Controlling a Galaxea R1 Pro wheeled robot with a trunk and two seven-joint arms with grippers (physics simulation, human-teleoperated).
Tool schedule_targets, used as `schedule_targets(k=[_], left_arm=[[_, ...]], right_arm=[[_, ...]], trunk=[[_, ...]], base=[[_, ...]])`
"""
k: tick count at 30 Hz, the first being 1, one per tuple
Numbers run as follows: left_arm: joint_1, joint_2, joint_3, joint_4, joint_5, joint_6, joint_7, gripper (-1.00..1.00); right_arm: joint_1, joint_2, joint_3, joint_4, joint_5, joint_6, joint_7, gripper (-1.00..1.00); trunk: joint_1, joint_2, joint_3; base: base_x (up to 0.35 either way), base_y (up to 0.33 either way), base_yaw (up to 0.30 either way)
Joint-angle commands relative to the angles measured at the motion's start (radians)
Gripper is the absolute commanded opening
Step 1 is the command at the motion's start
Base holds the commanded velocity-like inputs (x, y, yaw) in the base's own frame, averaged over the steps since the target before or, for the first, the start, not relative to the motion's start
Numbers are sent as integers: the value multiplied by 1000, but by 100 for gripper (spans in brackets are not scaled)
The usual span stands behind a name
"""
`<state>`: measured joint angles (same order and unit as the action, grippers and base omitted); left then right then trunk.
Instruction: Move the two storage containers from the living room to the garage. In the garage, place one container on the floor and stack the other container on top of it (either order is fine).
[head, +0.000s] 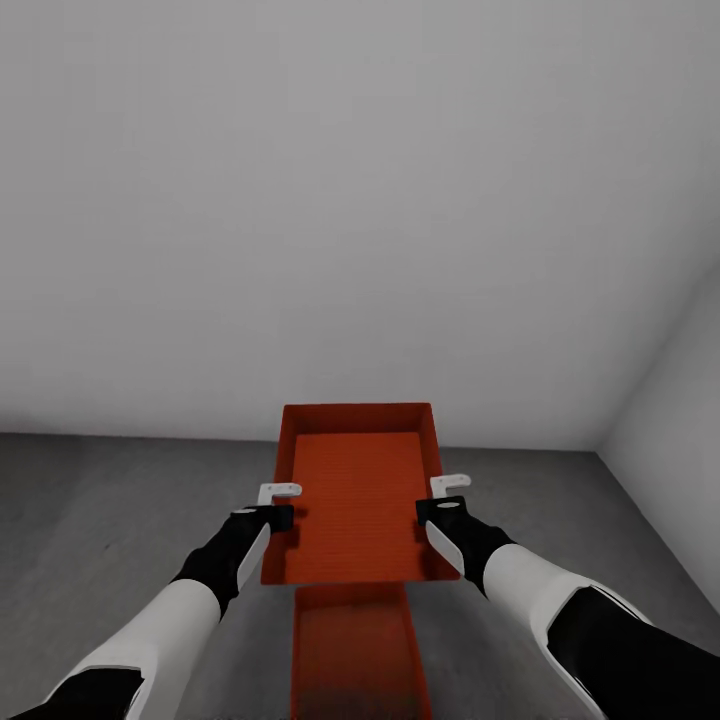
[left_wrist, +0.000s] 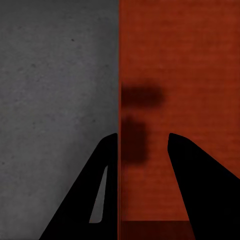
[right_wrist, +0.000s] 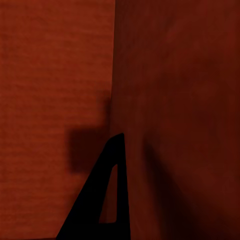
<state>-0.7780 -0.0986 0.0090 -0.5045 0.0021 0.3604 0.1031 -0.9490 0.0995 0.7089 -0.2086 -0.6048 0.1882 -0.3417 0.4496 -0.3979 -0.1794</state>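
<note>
Containers: two; upper bin (head: 358, 490) gripped both sides, lower bin (head: 355, 650) beneath.

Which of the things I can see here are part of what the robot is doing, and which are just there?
Part of the job:
- held bin, left fingers and right fingers on its side walls
- lower bin on the floor
- grey concrete floor

Just there:
- white walls

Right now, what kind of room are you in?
Probably the garage: dark grey concrete floor, bare white-grey walls, no furnishings in view. One orange-red container is held above another.
</note>
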Motion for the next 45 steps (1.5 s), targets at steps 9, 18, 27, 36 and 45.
schedule_targets(k=[9, 18, 27, 36, 45], left_arm=[[0, 0, -8, 11, 15, 6, 10, -100], [0, 0, -8, 11, 15, 6, 10, -100], [0, 0, -8, 11, 15, 6, 10, -100], [0, 0, -8, 11, 15, 6, 10, -100], [0, 0, -8, 11, 15, 6, 10, -100]], right_arm=[[-2, -29, -22, -3, 31, -52, -17, -100], [-2, -29, -22, -3, 31, -52, -16, -100], [-2, -29, -22, -3, 32, -52, -16, -100], [-2, -29, -22, -3, 32, -51, -16, -100], [-2, -29, -22, -3, 32, -51, -16, -100]], trunk=[[1, -2, -17], [1, -2, -31], [1, -2, -46], [1, -2, -61], [1, -2, -75]], base=[[0, 0, 0], [0, 0, 0], [0, 0, 0], [0, 0, 0], [0, 0, 0]])
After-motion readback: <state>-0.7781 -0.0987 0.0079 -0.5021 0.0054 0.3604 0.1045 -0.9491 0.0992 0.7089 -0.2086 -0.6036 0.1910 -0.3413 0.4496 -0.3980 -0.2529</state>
